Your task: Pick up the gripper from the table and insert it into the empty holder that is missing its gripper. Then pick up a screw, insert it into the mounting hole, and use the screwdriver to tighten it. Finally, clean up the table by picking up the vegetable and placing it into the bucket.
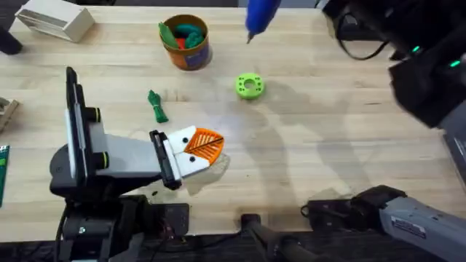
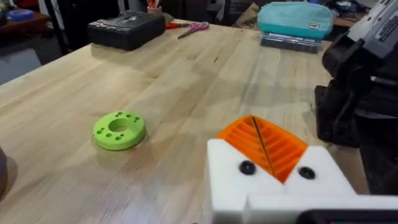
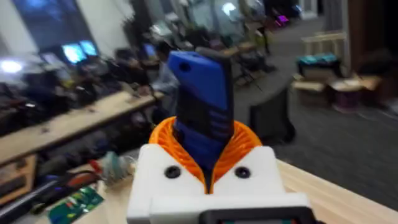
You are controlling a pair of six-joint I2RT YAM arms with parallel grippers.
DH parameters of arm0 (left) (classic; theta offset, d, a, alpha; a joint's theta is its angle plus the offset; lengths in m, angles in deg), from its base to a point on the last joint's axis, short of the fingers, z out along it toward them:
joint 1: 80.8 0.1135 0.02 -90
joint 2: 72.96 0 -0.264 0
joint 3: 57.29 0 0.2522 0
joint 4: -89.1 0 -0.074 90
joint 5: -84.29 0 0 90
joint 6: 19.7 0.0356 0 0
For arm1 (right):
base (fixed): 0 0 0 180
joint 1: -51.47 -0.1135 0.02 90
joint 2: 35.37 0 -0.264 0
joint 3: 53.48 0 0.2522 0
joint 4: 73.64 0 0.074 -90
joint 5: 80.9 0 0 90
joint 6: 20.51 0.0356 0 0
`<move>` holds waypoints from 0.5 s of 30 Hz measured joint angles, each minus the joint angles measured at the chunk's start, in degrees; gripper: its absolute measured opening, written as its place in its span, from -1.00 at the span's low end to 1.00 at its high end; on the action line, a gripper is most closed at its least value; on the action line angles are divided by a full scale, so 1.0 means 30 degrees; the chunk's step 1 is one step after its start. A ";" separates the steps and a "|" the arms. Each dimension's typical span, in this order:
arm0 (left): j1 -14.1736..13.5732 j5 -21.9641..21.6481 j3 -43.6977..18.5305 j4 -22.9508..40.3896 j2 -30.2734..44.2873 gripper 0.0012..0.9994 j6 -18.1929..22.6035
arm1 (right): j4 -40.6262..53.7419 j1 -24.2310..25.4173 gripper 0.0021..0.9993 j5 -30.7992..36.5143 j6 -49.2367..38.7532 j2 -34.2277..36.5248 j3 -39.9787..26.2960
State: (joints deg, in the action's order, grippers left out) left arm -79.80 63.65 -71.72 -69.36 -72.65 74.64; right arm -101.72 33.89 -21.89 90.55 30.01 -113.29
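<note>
Presently, the screwdriver (image 3: pixel 202 118), blue and pen-shaped, stands clamped between the orange ribbed pads (image 3: pixel 245 142) of the right gripper (image 3: pixel 205 163), whose fingers are closed against its body. In the overhead view the screwdriver (image 1: pixel 260 16) appears raised near the far edge of the table (image 1: pixel 328 138), tip pointing down, with the dark bulk of the right arm at the upper right.

The left gripper (image 1: pixel 204 149) lies low over the near-left part of the table, its white fingers pointing toward the middle. Its two orange pads (image 2: pixel 264 146) meet along a thin dark line; the fingers are together with nothing between them. Two dark screw heads show on the white finger bases (image 2: pixel 273 180).

The vegetable (image 1: pixel 156 106), slender and dark green, lies on the bare wood just beyond the left gripper, apart from it.

The bucket (image 1: pixel 187 42), orange-yellow with a blue band, stands farther back, left of centre, with green and red items inside.

A bright green ring (image 1: pixel 249 86) with small holes rests flat on the table between the bucket and the middle; it also shows ahead of the left gripper (image 2: pixel 119 129).

A white rectangular box (image 1: pixel 57 20) sits at the far left corner.
</note>
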 joint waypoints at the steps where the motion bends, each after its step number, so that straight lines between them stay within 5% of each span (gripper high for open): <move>1: 0.0000 0.0007 0.0000 0.0000 0.0001 -0.99 0.0006 | -0.0851 -0.0279 -0.95 -0.0132 0.0328 0.0000 0.0372; 15: 0.0000 0.0000 0.0000 0.0000 -0.0002 -0.99 0.0002 | -0.5263 -0.6035 -0.95 -0.1281 0.1469 0.0702 0.1593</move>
State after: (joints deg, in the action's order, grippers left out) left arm -79.80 63.65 -71.72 -69.36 -72.66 74.65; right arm -117.51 15.79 -25.73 94.96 32.12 -108.51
